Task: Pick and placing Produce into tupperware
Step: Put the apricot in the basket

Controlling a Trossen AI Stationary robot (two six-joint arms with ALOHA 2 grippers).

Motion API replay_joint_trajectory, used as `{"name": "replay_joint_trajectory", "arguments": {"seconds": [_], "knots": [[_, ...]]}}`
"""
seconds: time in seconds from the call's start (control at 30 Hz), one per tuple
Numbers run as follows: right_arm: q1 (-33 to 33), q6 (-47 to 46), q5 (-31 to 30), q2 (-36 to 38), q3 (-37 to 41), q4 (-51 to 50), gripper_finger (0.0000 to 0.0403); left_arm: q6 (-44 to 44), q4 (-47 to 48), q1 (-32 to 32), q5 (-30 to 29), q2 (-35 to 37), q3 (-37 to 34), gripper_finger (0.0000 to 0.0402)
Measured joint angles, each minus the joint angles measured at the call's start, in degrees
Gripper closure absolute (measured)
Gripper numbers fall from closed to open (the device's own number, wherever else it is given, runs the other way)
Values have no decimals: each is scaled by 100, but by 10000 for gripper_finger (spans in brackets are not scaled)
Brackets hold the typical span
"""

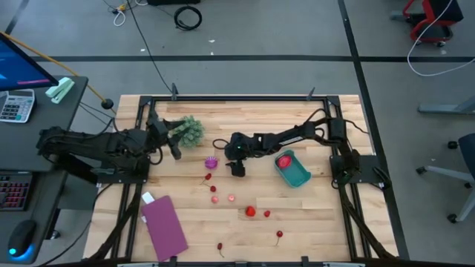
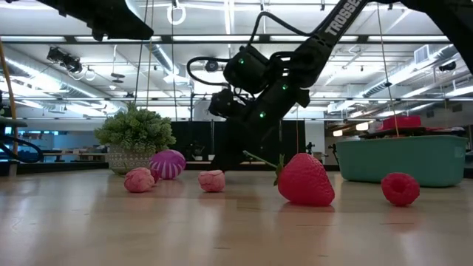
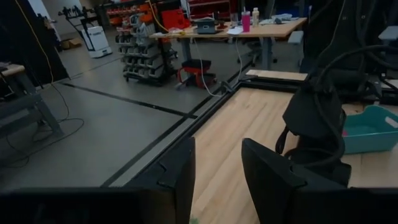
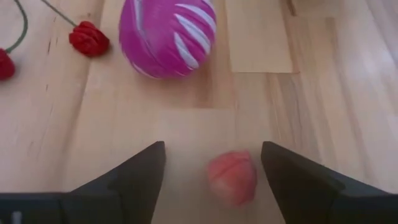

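A small pink knobbly toy fruit (image 4: pixel 231 177) lies on the wooden desk (image 4: pixel 311 93) between your right gripper (image 4: pixel 211 171)'s wide-open, empty fingers, near the purple striped ball (image 4: pixel 166 34); centre, descend, close gently. The left gripper (image 3: pixel 217 177) waits, half open.

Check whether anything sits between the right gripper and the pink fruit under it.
Nothing visible does. The right gripper is open, its fingers either side of the pink fruit with bare table between. The purple ball lies beyond, not in the way.
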State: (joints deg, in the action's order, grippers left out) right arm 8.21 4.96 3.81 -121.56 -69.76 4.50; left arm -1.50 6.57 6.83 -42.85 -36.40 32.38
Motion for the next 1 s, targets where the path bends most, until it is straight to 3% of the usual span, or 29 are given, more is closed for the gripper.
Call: {"name": "replay_joint_trajectory", "arguments": {"seconds": [0.53,0.73,1.0], "knots": [[30,-528,-101,302,24,-596,323,-432,455,0,1,2,0,279],[-8,-748,-90,1108,26,-1439,334,-432,459,0,1,0,0,283],[-339,-1342,-323,2537,46,-3846,322,-435,534,0,0,2,0,289]]}}
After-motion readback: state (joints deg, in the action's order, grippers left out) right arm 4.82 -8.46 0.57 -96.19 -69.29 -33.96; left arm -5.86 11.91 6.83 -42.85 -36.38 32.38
